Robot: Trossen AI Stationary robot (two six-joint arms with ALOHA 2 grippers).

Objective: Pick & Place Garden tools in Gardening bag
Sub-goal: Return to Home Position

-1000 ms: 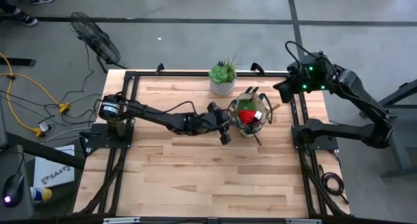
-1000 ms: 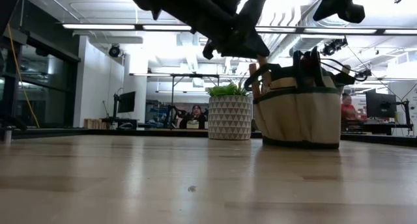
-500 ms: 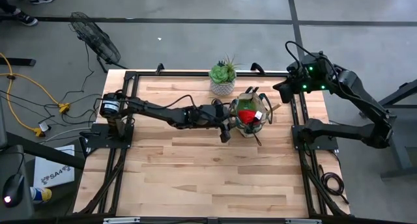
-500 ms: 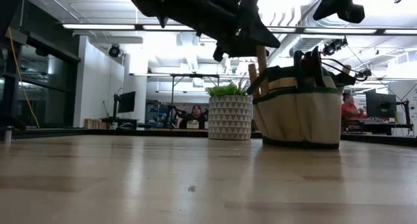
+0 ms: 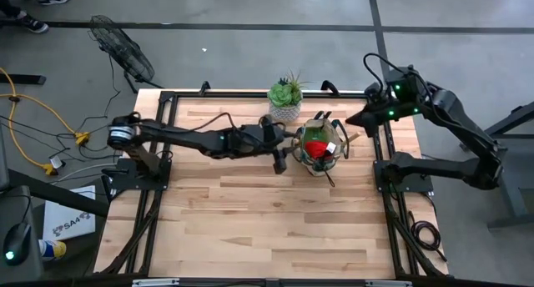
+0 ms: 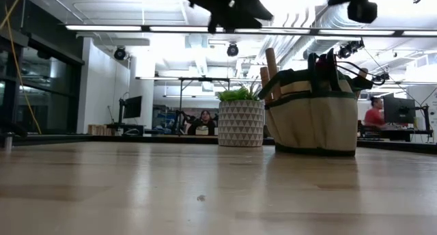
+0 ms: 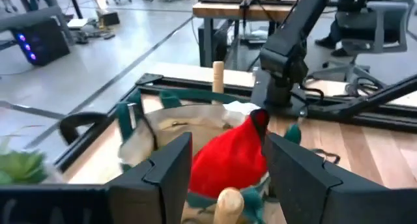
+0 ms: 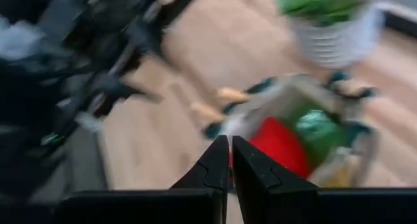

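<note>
The khaki gardening bag (image 5: 299, 145) (image 6: 314, 122) stands on its base at the table's far middle. It holds the red cone piece (image 5: 315, 147) (image 7: 228, 155), with wooden tool handles (image 6: 271, 64) (image 7: 218, 77) and dark handles (image 6: 324, 61) sticking up past its rim. My left gripper (image 5: 280, 159) (image 7: 228, 142) hangs open, raised just left of the bag, pointing at it with nothing between its fingers. My right gripper (image 5: 354, 120) (image 8: 229, 152) is shut and empty, high over the far right corner, tilted down toward the bag.
A green succulent in a white patterned pot (image 5: 285, 99) (image 6: 240, 122) stands close behind the bag's left side. Bare wooden tabletop (image 5: 250, 220) spreads toward the near edge. Black frame rails (image 5: 380, 153) border the table. People (image 6: 374, 112) sit in the room beyond.
My left gripper has risen from the bag's left rim. The wooden handle that stood just beneath it stays upright in the bag. My right gripper has tipped slightly in place.
</note>
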